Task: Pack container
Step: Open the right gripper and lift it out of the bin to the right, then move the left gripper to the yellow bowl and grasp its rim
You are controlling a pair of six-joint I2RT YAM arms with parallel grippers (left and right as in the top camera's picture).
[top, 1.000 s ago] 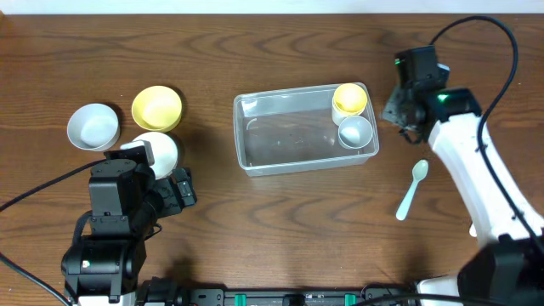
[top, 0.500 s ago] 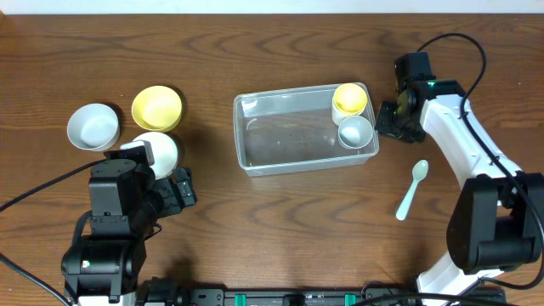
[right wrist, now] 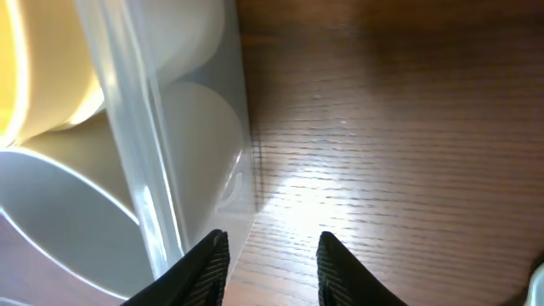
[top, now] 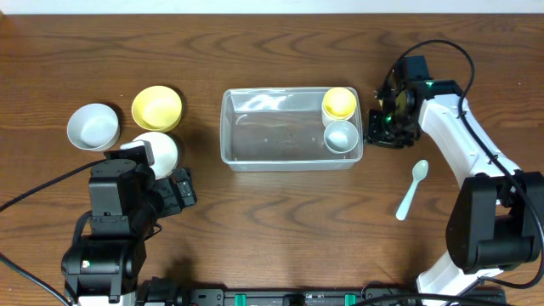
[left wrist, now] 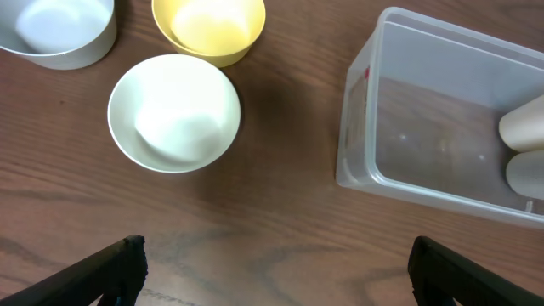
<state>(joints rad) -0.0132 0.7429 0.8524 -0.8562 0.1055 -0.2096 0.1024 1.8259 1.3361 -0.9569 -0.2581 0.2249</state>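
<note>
Container has been shifted left on the tabletop since a second ago and squared up, long sides now parallel to the far tabletop edge. Both cups inside were carried along. Right arm has been swung in from the far right, and the right fingers are now set at the container's right end wall.

Container is sited mid-tabletop. Yellow cup and white cup are stood side by side in its right end, yellow at the far corner, white at the near corner.

Right fingers are parted partway with nothing grasped. Only bare wood is seen in the gap in the wrist view. One finger is placed at the container's corner, probably touching. Contact can't be confirmed through the clear wall.

Left fingers are spread fully wide, released, hung over bare wood on the near side of the bowls.

Three bowls are set left of the container, well apart from it: white bowl leftmost, yellow bowl beside it, second white bowl just near of the yellow one and partly covered by the left arm in the overhead view.

Spoon is laid flat right of the container, apart from it and from the right fingers.
</note>
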